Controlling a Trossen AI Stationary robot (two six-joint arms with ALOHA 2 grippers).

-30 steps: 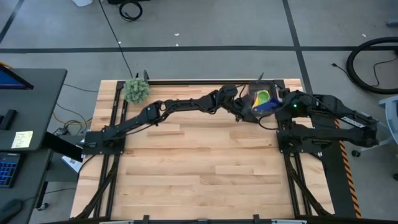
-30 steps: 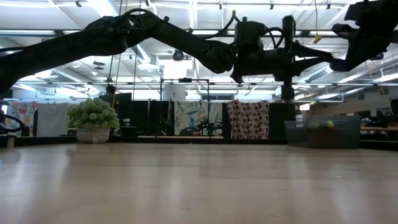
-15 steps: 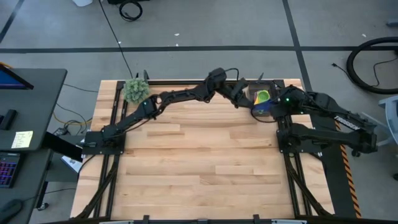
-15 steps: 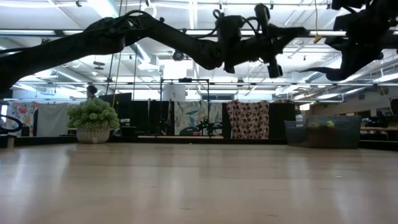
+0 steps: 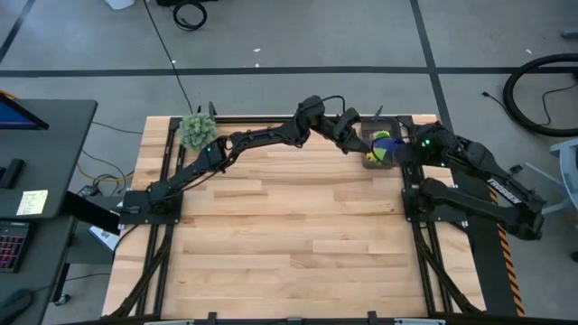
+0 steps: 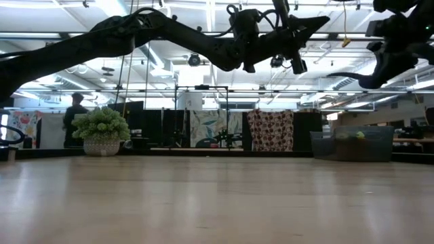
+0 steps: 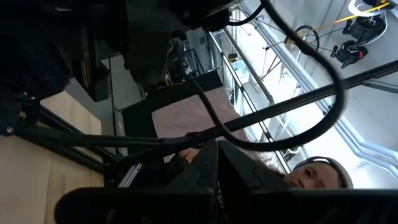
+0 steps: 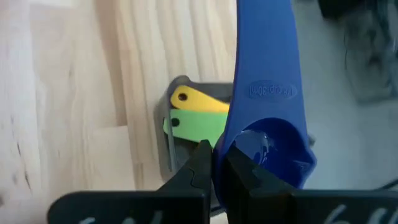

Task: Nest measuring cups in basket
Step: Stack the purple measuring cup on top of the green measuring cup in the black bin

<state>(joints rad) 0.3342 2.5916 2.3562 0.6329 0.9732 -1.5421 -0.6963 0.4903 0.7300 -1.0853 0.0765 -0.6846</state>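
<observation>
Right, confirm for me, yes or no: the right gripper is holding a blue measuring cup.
Yes: in the right wrist view the right gripper is shut on the blue measuring cup, above the basket.

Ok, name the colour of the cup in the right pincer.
Dark blue measuring cup; right wrist view.

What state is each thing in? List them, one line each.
Basket: at the table's far right, holding cups.
Yellow cup: nested in the basket.
Green cup: nested in the basket.
Blue cup: gripped above the basket.
Right hand: shut on blue cup.
Left hand: raised, shut, empty.
</observation>
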